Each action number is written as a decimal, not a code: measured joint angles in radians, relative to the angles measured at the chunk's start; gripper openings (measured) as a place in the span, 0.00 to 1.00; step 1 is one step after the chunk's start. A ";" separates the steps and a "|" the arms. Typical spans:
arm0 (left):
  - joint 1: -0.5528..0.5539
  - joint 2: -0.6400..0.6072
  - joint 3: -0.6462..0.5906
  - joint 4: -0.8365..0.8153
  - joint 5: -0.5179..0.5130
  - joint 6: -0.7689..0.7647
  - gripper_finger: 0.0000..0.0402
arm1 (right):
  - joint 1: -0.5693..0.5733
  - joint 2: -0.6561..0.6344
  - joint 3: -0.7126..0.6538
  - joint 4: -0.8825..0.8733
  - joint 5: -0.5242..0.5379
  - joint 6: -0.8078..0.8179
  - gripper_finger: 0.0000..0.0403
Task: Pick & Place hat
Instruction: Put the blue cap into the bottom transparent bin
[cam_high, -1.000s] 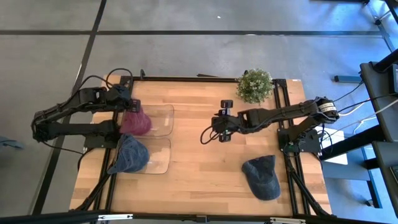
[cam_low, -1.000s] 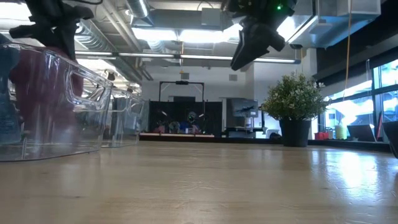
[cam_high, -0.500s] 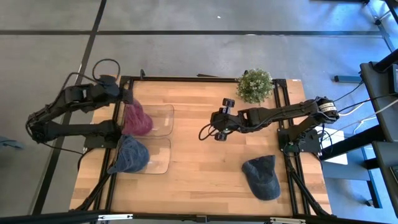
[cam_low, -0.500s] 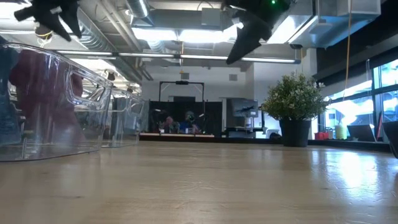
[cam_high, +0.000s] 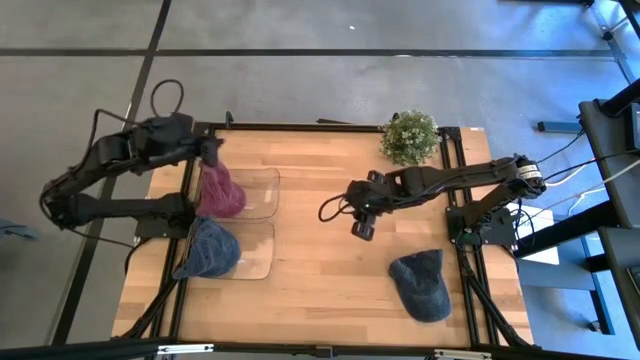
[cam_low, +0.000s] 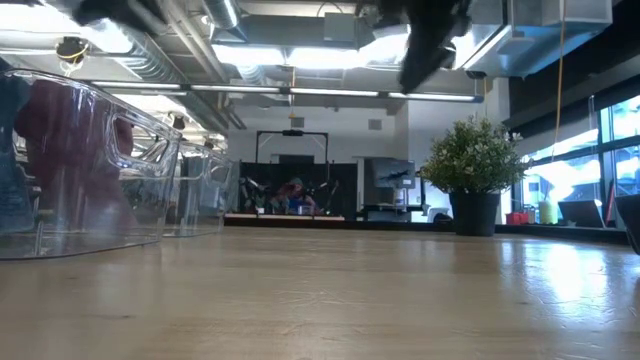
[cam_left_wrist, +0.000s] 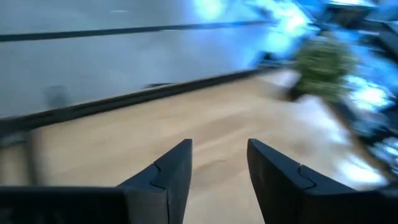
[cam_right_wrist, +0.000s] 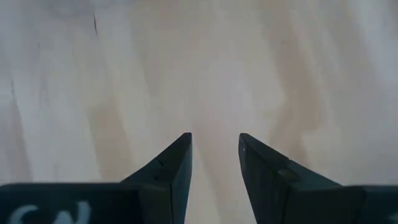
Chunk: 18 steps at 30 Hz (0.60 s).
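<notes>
A maroon hat (cam_high: 218, 192) lies in the far clear bin (cam_high: 264, 180) on the table's left side, and shows through the bin wall in the low view (cam_low: 70, 150). A blue hat (cam_high: 208, 247) sits in the near bin (cam_high: 262, 262). A grey-blue cap (cam_high: 422, 283) rests flat on the wood near the right near corner. My left gripper (cam_high: 211, 150) (cam_left_wrist: 219, 168) is open, above the far left edge, clear of the maroon hat. My right gripper (cam_high: 362, 228) (cam_right_wrist: 214, 155) is open over bare wood at mid-table, left of and beyond the cap.
A potted plant (cam_high: 410, 137) (cam_low: 474, 168) stands at the far edge, right of centre. The two clear bins line the left side (cam_low: 100, 170). Bare wood (cam_high: 320, 280) lies between the bins and the cap. People show far off in the room behind.
My left gripper has risen from above the maroon hat in the far bin and drawn back toward the far left edge; the hat stays in the bin. My right gripper has turned partway, still pointing mostly down at the table, moving toward the cap.
</notes>
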 joint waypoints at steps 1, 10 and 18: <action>0.000 0.012 0.000 0.045 0.040 0.027 0.37 | 0.003 0.000 -0.007 -0.026 -0.026 0.025 0.33; -0.001 0.213 0.000 0.339 0.301 0.204 0.37 | 0.123 -0.064 -0.131 -0.110 -0.005 0.214 0.33; -0.050 0.406 0.000 0.416 0.361 0.258 0.37 | 0.265 -0.178 -0.338 -0.204 -0.155 0.800 0.33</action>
